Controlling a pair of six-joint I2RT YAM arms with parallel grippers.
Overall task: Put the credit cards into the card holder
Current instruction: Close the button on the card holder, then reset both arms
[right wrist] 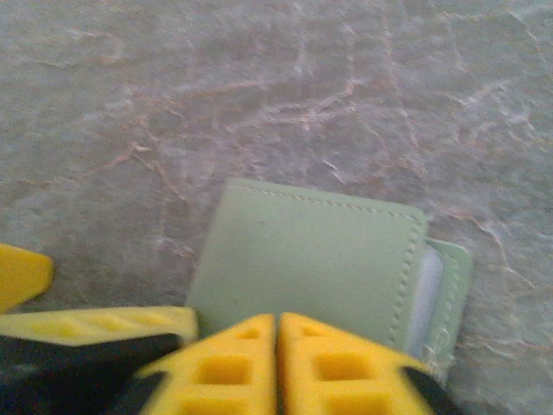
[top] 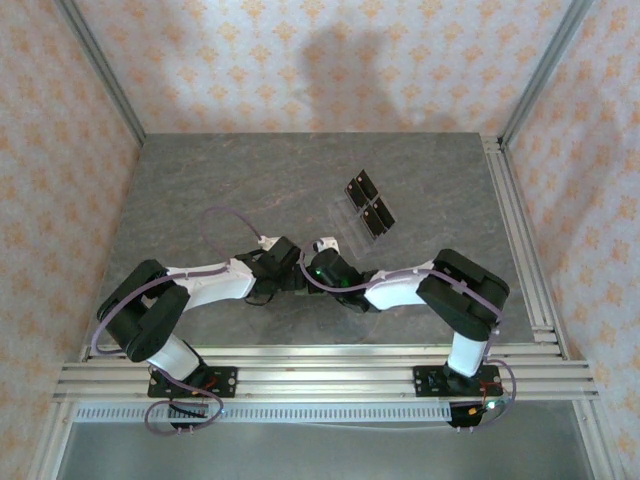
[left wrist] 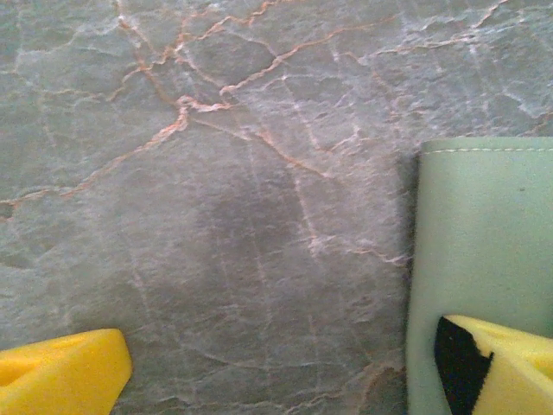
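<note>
the card holder [right wrist: 311,259] lies flat on the worktop [right wrist: 259,86] between both tools. it looks light, soft and slippery; i would pinch it at its stitched open edge. it is sage green, squarish, paler inside. the left tool [left wrist: 276,372] stands wide apart, straddling its edge; the right tool [right wrist: 276,333] is closed together at its near edge.

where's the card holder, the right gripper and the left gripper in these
card holder [right wrist: 302,259], right wrist view, middle of its green outer cover
right gripper [right wrist: 276,335], right wrist view, the seam where its yellow fingertips meet
left gripper [left wrist: 283,359], left wrist view, the gap midway between its wide-apart yellow fingertips
</note>
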